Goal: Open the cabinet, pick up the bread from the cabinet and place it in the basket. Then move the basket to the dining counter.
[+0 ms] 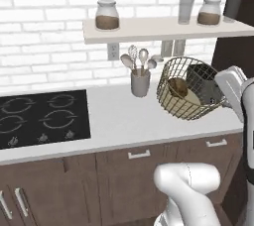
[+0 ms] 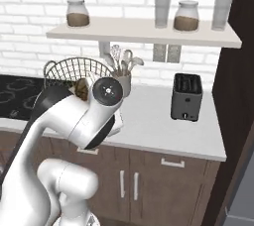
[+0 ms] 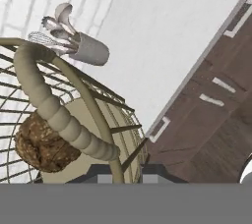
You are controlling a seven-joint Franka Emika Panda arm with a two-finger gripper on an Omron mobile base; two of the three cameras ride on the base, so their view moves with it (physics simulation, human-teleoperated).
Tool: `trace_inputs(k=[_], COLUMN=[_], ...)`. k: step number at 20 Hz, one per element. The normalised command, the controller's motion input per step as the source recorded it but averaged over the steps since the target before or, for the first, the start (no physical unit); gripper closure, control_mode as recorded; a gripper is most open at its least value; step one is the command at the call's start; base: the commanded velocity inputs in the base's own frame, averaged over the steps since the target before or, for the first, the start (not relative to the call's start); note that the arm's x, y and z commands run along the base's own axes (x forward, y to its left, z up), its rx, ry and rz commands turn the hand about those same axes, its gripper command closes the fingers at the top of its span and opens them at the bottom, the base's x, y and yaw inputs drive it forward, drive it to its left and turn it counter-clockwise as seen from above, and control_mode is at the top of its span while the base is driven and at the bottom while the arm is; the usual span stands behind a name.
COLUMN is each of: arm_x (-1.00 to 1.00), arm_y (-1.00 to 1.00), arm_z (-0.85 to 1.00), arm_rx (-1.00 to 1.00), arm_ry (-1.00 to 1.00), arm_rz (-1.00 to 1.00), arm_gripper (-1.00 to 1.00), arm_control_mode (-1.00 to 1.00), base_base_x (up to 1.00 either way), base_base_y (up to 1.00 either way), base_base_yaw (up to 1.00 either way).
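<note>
the gripper (image 3: 124, 173) is clamped on the rim of the basket (image 1: 184, 74), its fingertips (image 3: 101, 174) pinching the wire from either side. the basket hangs tilted above the light grey worktop (image 1: 119, 116). the hand view shows the lumpy dark brown bread (image 3: 43, 143) lying on the basket's tan bottom, beside a thick ribbed handle. the right base view adds a toaster (image 2: 186, 96); the left base view adds the hob (image 1: 42, 117) and utensil cup (image 1: 140, 82).

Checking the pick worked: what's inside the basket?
The bread lies inside the basket, on its tan bottom against the mesh wall. The thick rim hides part of the floor.
</note>
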Motion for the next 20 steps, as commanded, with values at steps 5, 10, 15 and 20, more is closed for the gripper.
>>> trace_inputs(k=[5, 10, 15, 20], arm_x=[0.0, 0.0, 0.0, 0.0], arm_y=[0.0, 0.0, 0.0, 0.0], arm_z=[0.0, 0.0, 0.0, 0.0], arm_rx=[0.0, 0.0, 0.0, 0.0], arm_ry=[0.0, 0.0, 0.0, 0.0], arm_rz=[0.0, 0.0, 0.0, 0.0], arm_gripper=[1.0, 1.0, 1.0, 1.0], arm_control_mode=[1.0, 1.0, 1.0, 1.0], base_base_x=[-0.57, 0.0, 0.0, 0.0], base_base_y=[0.98, 0.45, 0.26, 0.12], base_base_yaw=[0.43, 0.89, 0.96, 0.99])
